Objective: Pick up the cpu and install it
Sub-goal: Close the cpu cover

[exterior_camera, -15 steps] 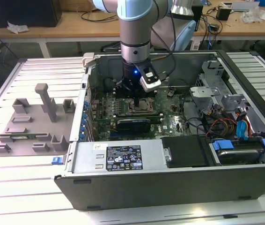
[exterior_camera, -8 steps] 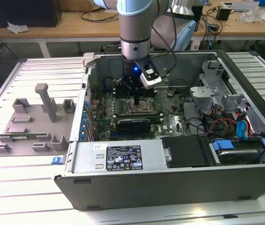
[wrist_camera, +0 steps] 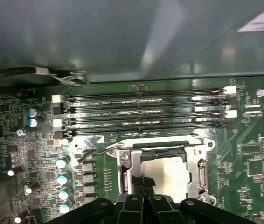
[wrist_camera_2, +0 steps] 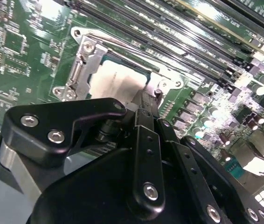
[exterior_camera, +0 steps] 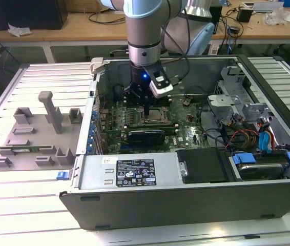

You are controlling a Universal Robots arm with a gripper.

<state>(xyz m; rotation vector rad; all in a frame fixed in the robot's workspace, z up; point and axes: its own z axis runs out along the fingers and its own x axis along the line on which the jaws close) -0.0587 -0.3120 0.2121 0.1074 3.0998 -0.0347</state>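
Observation:
The cpu (wrist_camera: 169,170), a pale silver square, lies flat inside the metal socket frame (wrist_camera: 202,163) on the green motherboard. It also shows in the second wrist view (wrist_camera_2: 115,81) and, small, in the exterior view (exterior_camera: 157,114). My gripper (exterior_camera: 147,110) hangs straight down into the open computer case, right over the socket. Its black fingers stand pressed together, their tips (wrist_camera: 142,182) at the cpu's edge on the socket frame. In the second wrist view the gripper (wrist_camera_2: 146,100) ends beside a socket screw. A thin wire lever (wrist_camera: 94,150) sticks out from one side of the socket.
Several memory slots (wrist_camera: 146,109) run alongside the socket. The case walls (exterior_camera: 186,179) surround the board, with a drive cage and cables (exterior_camera: 257,133) at the exterior view's right. A grey fixture tray (exterior_camera: 32,138) lies on the table at the exterior view's left.

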